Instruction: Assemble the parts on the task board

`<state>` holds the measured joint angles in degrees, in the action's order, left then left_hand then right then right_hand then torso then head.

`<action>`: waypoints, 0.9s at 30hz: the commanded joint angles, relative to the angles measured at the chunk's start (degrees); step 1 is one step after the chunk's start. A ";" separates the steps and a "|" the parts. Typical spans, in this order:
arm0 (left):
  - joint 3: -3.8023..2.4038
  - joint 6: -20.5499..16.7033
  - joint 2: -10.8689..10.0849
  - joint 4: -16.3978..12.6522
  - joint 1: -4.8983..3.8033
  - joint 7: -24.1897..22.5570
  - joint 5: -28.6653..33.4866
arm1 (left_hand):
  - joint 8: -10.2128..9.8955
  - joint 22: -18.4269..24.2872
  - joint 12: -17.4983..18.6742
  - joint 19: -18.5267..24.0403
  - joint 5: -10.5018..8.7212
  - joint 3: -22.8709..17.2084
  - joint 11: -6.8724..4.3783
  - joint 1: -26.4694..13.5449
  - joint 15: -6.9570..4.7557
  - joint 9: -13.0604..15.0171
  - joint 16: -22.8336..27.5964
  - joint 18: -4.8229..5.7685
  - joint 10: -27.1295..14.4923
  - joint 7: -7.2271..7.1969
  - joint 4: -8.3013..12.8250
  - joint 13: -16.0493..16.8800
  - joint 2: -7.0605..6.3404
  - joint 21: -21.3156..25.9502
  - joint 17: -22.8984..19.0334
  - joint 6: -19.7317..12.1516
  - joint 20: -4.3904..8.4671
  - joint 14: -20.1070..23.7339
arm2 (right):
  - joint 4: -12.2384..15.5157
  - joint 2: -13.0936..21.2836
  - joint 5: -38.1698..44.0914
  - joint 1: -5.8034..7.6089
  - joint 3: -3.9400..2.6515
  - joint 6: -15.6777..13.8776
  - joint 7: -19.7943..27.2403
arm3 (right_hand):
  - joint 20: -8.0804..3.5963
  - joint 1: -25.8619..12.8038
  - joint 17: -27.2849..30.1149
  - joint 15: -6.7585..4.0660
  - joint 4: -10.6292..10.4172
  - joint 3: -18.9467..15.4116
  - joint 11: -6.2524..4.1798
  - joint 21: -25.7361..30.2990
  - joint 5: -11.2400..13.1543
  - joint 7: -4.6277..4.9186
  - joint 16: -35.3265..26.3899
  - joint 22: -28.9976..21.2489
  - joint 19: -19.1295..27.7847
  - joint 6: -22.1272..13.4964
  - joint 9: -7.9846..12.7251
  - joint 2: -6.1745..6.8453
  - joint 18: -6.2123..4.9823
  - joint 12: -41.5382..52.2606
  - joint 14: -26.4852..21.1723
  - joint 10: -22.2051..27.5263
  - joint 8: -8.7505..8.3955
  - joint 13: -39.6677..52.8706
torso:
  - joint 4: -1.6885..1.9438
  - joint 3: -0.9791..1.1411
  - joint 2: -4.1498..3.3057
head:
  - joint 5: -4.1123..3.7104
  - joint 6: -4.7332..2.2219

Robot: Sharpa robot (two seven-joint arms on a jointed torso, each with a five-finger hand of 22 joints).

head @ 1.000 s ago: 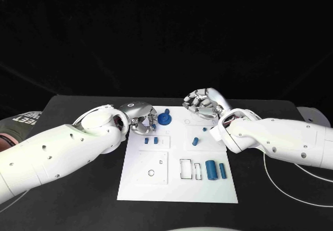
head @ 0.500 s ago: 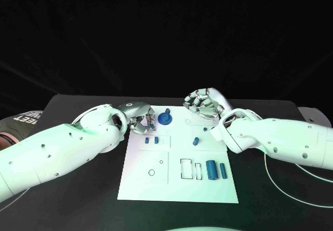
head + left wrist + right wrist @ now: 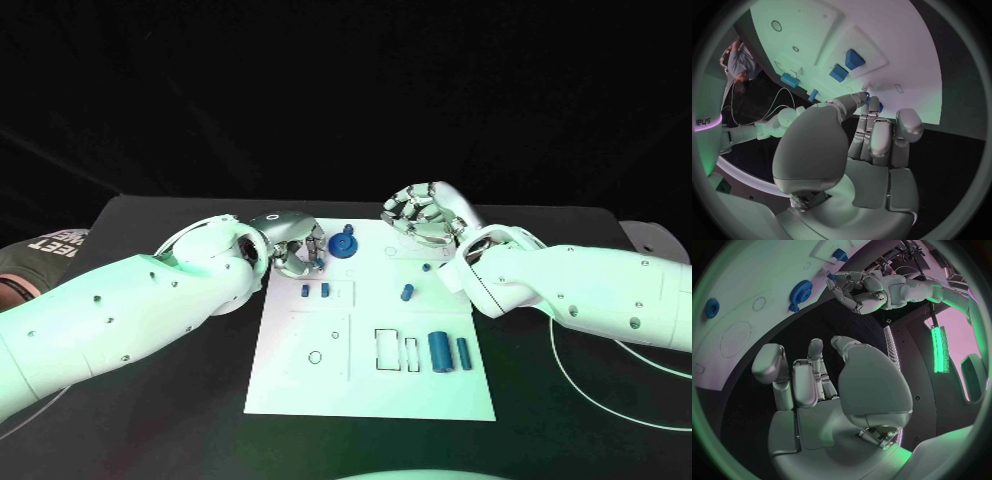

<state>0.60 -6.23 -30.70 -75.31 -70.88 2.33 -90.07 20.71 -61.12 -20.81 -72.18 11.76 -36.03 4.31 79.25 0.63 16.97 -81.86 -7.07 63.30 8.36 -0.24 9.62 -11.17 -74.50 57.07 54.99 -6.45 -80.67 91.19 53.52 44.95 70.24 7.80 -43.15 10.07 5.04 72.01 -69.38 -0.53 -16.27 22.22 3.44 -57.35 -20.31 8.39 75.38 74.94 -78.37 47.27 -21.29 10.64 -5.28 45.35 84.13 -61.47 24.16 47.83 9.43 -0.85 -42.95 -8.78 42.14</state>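
The gear [image 3: 342,245] sits near the board's [image 3: 325,390] far edge: small, stiff, probably light; take its toothed rim. Left hand [image 3: 293,246] curls just beside it, grip unclear; right hand [image 3: 420,214] curled, empty.

Greenish light washes the white task board [image 3: 369,350], bright against the black desk [image 3: 159,400] and a dark, unlit background. Both wrist views bend straight edges toward their circular rims, and a green strip lamp [image 3: 934,347] glares there.
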 commanded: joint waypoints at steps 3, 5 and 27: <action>-0.01 1.49 0.25 -0.03 -0.05 -0.13 0.43 | -0.39 0.10 0.26 -0.20 0.08 0.15 0.13 -0.58 -0.26 0.08 0.34 0.59 0.40 0.04 -0.07 0.06 -0.09 -0.02 -0.07 0.46 0.24 0.08 | 0.16 0.00 0.22 -0.01 -0.01 0.07 0.62 | 0.05 -0.23 0.01 -0.39 -0.02 0.22 -0.08 0.34 -0.36 -0.11 -0.19 0.62 0.26 -0.19 -0.05 0.14 -0.81 -0.26 0.34 -0.15 0.23 -0.05 | 0.03 0.01 0.03 | -0.07 0.07; 0.01 1.68 0.29 -0.04 -0.05 0.06 0.44 | -0.39 0.07 0.28 -0.21 0.09 0.14 0.12 -0.56 -0.27 0.09 0.39 0.60 0.43 0.02 -0.07 0.07 -0.05 -0.03 -0.24 0.49 0.25 0.12 | 0.17 0.00 0.22 -0.01 -0.01 0.07 0.62 | 0.05 -0.23 0.01 -0.39 -0.02 0.22 -0.08 0.34 -0.36 -0.11 -0.19 0.62 0.26 -0.19 -0.05 0.14 -0.81 -0.26 0.34 -0.15 0.23 -0.05 | 0.03 -0.01 0.03 | -0.09 0.08; 0.03 3.21 0.37 0.06 -0.05 1.61 0.51 | -0.41 0.25 0.41 -0.11 0.08 0.20 0.09 -0.65 -0.29 0.13 0.55 0.55 0.55 0.00 -0.17 0.09 0.04 0.08 -0.84 0.62 0.32 0.29 | 0.21 0.03 0.22 -0.01 -0.01 0.04 0.64 | 0.05 -0.23 0.01 -0.39 -0.02 0.22 -0.08 0.34 -0.36 -0.11 -0.19 0.62 0.26 -0.19 -0.05 0.14 -0.81 -0.26 0.34 -0.15 0.23 -0.05 | 0.03 -0.03 0.01 | -0.14 0.20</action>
<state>0.59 -4.38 -30.46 -75.25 -70.94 3.36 -89.78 20.38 -60.89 -20.60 -72.18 11.76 -36.04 4.51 79.20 0.63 17.03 -81.63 -7.08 63.50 8.36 -0.24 9.66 -11.12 -74.50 56.26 55.39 -6.45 -80.67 91.30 53.56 44.93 70.24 7.80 -43.15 10.12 5.04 72.01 -69.38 -0.53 -16.27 22.22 3.44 -57.35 -20.31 8.39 75.38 74.93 -78.37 47.27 -21.29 10.64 -5.29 45.35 84.13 -61.47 24.16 47.84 9.46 -0.86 -42.93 -8.85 42.29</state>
